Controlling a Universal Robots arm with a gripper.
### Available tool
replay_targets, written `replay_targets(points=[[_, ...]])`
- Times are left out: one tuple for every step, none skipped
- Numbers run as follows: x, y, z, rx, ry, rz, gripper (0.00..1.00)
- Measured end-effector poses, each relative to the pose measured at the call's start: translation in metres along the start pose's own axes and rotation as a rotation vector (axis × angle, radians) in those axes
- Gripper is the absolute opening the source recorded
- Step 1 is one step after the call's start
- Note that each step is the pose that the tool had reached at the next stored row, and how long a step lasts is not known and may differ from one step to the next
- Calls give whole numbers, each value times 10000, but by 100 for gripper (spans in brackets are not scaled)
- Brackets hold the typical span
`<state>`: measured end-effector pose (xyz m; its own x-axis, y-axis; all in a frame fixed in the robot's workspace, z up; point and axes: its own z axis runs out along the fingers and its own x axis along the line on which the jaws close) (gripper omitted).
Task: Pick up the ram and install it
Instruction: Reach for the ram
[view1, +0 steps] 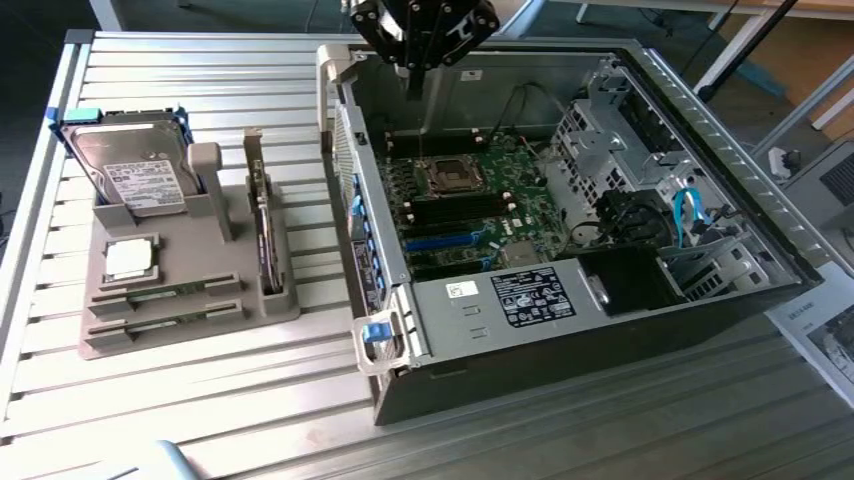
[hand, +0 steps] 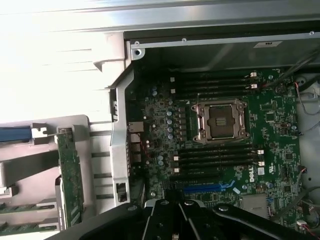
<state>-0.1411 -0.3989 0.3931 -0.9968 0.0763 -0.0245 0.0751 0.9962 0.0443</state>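
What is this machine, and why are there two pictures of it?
It is a robot arm, and the grasping part at its end is called a pincer. One picture comes from a camera that stands apart and sees the whole metal table. The other comes from a camera on the arm's wrist, which looks past the pincer into the computer.

An open computer case lies on the table, and you can see its green main board inside. Toward the exterior view's left is a gray holder with spare parts: a silver hard drive, a square processor chip, and the ram, a long thin green stick standing on its edge.

The pincer hangs above the open case. It is shut, and I see nothing in it.
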Motion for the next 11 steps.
replay_targets(points=[[39,-3,-1,0,0,-1,11],[68,-5,-1,0,0,-1,11],[88,-7,-2,0,0,0,11],[126,-9,-3,0,0,1,11],[143,-11,-3,-1,0,0,11],[160,-12,-3,0,0,0,11],[182,-14,-3,0,0,-1,11],[199,-15,-3,-1,0,-1,11],[221,-16,-3,0,1,-1,11],[238,-17,-4,0,1,-1,11],[264,-19,-3,-1,1,0,11]])
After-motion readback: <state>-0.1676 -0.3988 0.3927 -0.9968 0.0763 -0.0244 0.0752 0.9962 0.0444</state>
